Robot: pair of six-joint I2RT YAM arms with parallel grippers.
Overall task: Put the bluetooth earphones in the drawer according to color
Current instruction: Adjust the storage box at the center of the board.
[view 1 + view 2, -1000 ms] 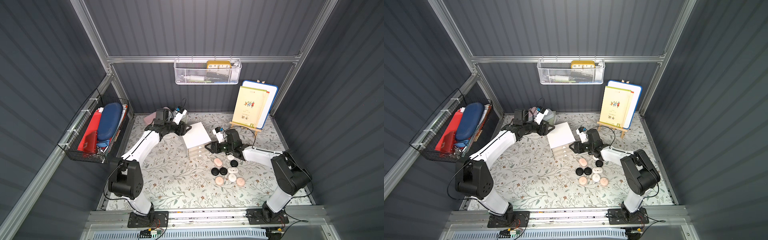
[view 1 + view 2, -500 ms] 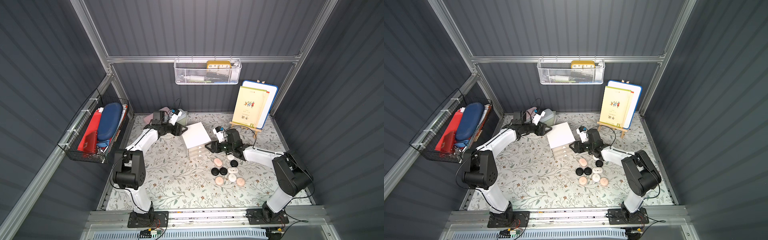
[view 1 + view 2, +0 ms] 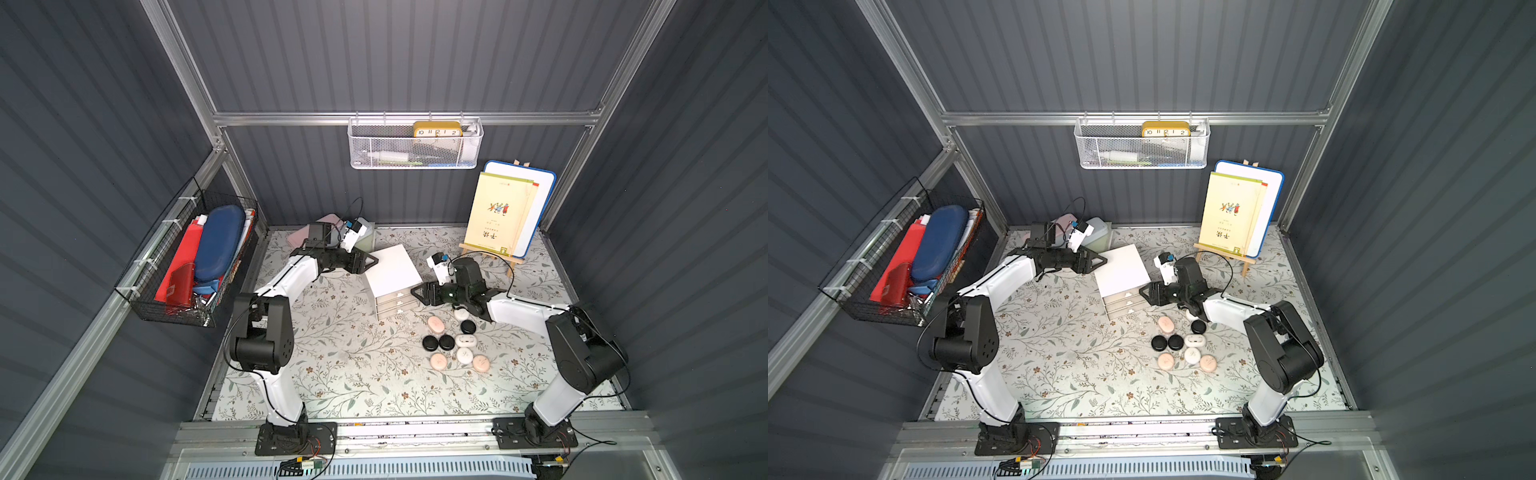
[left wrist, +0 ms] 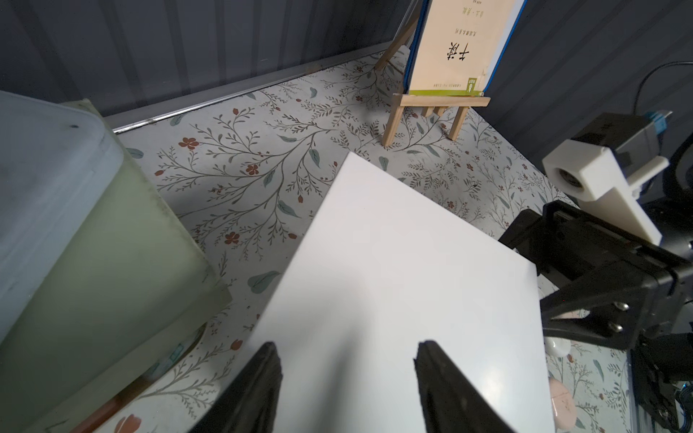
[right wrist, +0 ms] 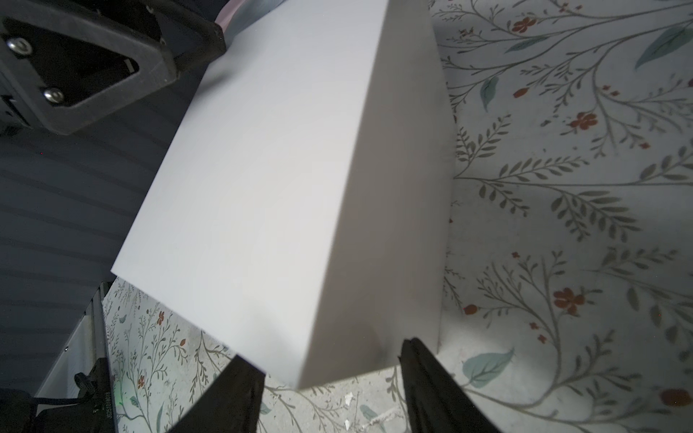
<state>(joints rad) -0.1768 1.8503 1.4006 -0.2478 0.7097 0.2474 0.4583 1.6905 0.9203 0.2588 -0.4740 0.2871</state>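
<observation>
Nine bluetooth earphones [image 3: 465, 341] to sort, loose on the desk [image 3: 332, 353] near the drawer [image 3: 392, 270], off its front corner and partly under the right arm: three black, three white, three pink, none inside yet. Probably light, hard and glossy, so apt to squirt out of a pinch; best taken low across the narrow sides, pads flat. Bunched close, some touching, so easier to start with an outer case. Stiff white shell on the drawer, likely light enough to slide when tugged; all three trays apparently shut, small front tabs the only hold. Left claw [image 4: 347, 348] released, jaws apart over the far top edge, gripping nothing; contact unclear. Right claw [image 5: 328, 354] released too, jaws spread around the near corner, empty
</observation>
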